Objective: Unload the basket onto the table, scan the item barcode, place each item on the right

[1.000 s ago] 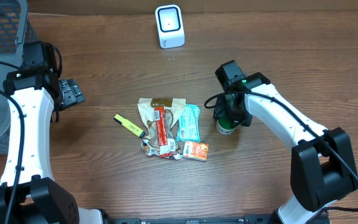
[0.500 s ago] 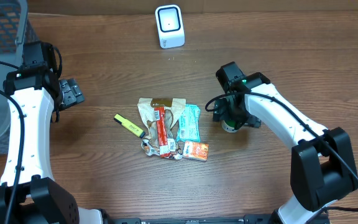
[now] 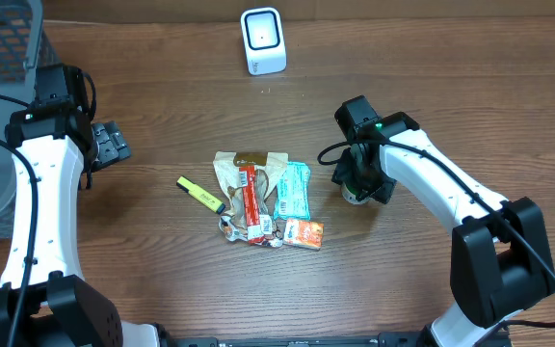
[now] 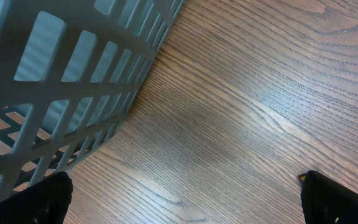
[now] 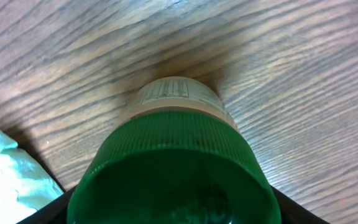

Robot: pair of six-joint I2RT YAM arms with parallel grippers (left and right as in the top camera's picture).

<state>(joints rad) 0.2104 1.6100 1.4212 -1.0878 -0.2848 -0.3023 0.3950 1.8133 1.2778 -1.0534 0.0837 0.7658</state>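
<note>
The right fingers are open on both sides of the green cap of the bottle, and they are closing on it. Half a second ago they stood wider and more of the white body was visible from above. One second ago the bottle stood a little nearer to the teal packet. Now the wrist covers most of the bottle in the overhead view, and only a small pale edge shows.

The bottle stands on the surface, well apart from the white scanner, on its near side and to the right of it. In the right wrist view the cap hides most of the body. A printed label shows just behind the cap, but we cannot tell if it carries a barcode.

The left fingers are released and spread wide. They hang above the surface far to the left of the scanner, beside the grey basket, as they did a second ago.

The pile of packets lies on the near side of the scanner, to the left of the bottle, and it has not changed. A yellow marker lies just left of the pile.
</note>
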